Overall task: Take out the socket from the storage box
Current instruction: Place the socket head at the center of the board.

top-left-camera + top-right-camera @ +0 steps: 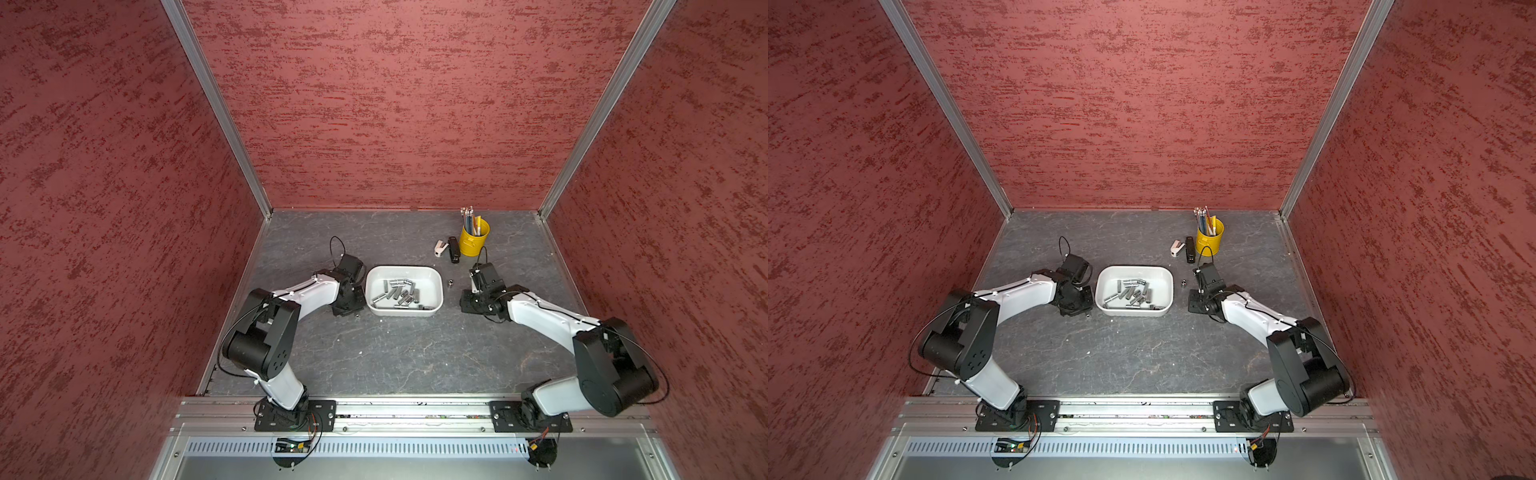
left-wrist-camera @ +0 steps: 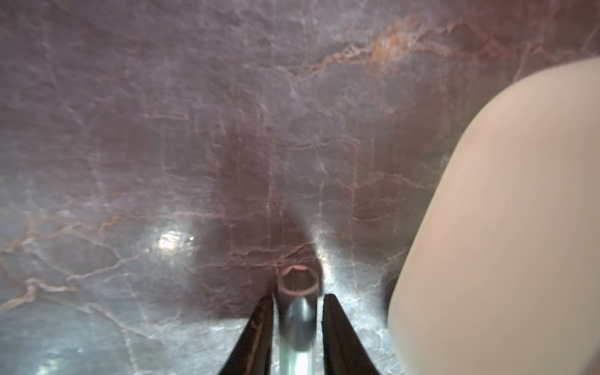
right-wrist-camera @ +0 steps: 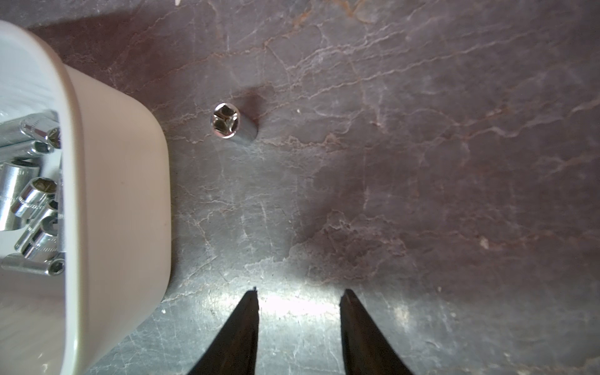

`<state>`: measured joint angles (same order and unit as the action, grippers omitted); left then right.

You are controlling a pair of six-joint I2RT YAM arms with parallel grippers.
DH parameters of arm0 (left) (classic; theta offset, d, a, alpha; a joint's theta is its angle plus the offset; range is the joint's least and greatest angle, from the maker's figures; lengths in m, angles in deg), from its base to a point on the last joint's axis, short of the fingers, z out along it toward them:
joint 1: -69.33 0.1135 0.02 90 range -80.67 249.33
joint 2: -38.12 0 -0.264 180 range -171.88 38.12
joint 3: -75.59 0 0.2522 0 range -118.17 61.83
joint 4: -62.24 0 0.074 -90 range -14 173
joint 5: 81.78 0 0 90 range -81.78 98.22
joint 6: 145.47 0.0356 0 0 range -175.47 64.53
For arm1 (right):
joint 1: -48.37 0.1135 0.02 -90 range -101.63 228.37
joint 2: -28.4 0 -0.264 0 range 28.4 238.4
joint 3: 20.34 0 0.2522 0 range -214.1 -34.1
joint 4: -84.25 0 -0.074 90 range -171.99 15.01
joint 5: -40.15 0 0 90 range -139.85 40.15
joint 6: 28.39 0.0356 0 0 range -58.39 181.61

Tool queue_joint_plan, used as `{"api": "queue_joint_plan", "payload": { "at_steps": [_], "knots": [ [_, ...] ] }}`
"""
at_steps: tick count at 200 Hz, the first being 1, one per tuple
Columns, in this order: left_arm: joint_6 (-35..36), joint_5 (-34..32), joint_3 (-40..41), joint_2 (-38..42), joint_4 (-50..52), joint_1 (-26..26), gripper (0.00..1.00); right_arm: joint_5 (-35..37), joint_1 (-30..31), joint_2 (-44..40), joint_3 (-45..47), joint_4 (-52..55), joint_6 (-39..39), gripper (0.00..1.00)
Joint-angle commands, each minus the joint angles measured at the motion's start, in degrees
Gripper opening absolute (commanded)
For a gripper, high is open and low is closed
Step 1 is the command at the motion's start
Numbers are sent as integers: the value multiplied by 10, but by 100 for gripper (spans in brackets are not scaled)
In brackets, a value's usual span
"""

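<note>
Plainly out of the storage box [image 1: 405,312] at this point, to judge by the socket [image 2: 298,289] framed by the left gripper [image 2: 297,297] over bare table [image 2: 162,130]. Fingers parted a little, with a thin sliver of gap on either side of the steel, so flanking rather than pinching. Long axis in line with the fingers, running from the bottom edge of the left wrist frame up to the hex mouth just past the tips. Pale wall of the box filling the right side of that frame, close beside the socket but not touching. In both top views, only a small speck peeping out under the left wrist, just off the box's lower left corner, presumably the same piece.

Right gripper [image 3: 300,292] spread wide and empty, low in its own frame. Up and left of its tips, well apart, a second socket [image 3: 233,125] standing on end near the box's outer wall, open end toward the camera. More sockets [image 1: 399,293] heaped inside the box.

Probably calls for a straight retreat of the left fingers along that same axis, with tipping or rolling the likely price of any sideways drift. Hard to tell whether standing on end or lying flat.
</note>
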<state>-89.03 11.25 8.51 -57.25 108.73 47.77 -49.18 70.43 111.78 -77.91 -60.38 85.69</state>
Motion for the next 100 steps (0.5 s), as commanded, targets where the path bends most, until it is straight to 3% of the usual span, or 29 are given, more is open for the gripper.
{"api": "queue_joint_plan", "payload": {
  "at_steps": [1,100],
  "knots": [
    [0,-7,-2,-10,3,-1,38,8,0,-2,-3,-11,5,45],
    [8,-4,-9,18,16,-1,44,7,0,-2,-8,-6,1,45]
  ]
}}
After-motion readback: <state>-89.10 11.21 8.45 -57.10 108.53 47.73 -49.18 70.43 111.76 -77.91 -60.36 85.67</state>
